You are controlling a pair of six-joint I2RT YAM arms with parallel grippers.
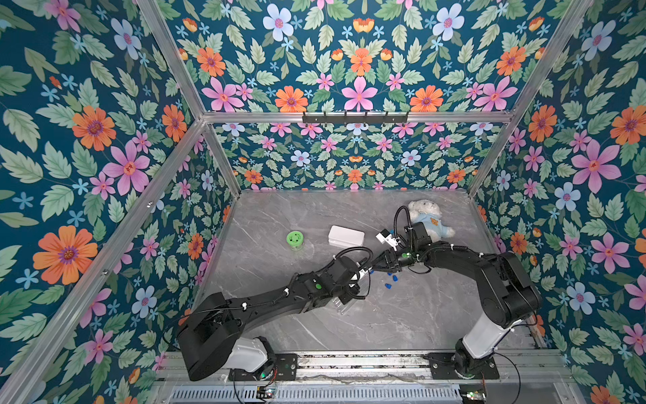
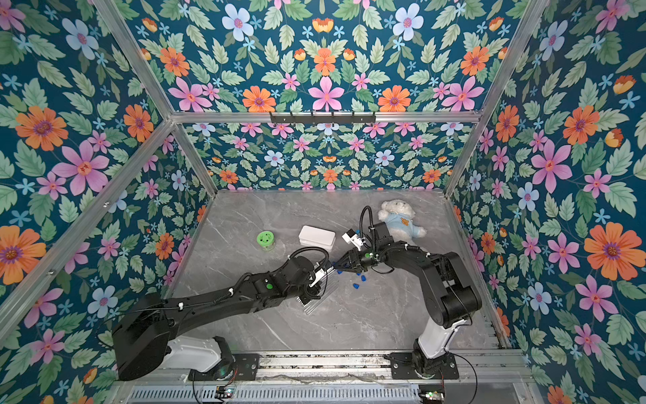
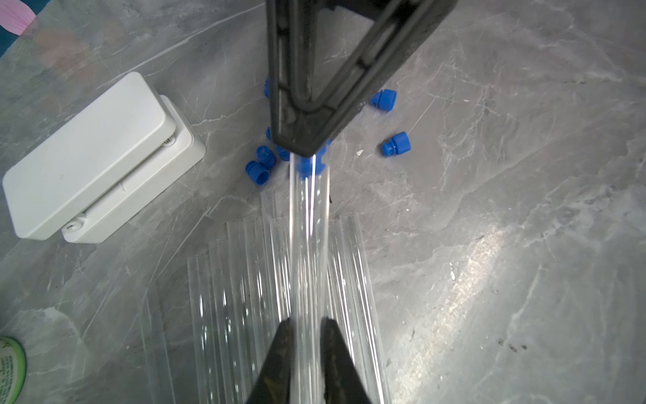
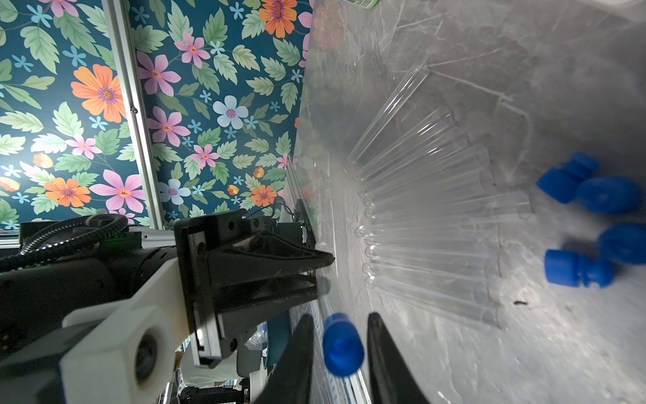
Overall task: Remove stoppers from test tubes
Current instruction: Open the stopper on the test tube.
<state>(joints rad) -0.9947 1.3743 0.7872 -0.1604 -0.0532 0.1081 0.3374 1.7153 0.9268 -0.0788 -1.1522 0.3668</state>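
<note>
- Test tubes [image 4: 426,224], open-mouthed, lie side by side on the counter [image 3: 524,245], nearest the arm bases. They look thin, stiff and slick, and probably brittle if squeezed.
- Left end effector [image 3: 307,323] is clamped on one more tube [image 3: 309,245], gripped along its shaft and held above that row.
- At its mouth sits one blue stopper [image 4: 342,349]. Right end effector [image 4: 341,316] straddles the head, jaws a sliver apart on each side, not pinching yet.
- It's a light, hard-looking plug, so I'd pinch the wide head and pull straight along the tube.
- Loose stoppers [image 3: 396,143] are scattered just beyond, with the white box [image 1: 346,236] farther back.
</note>
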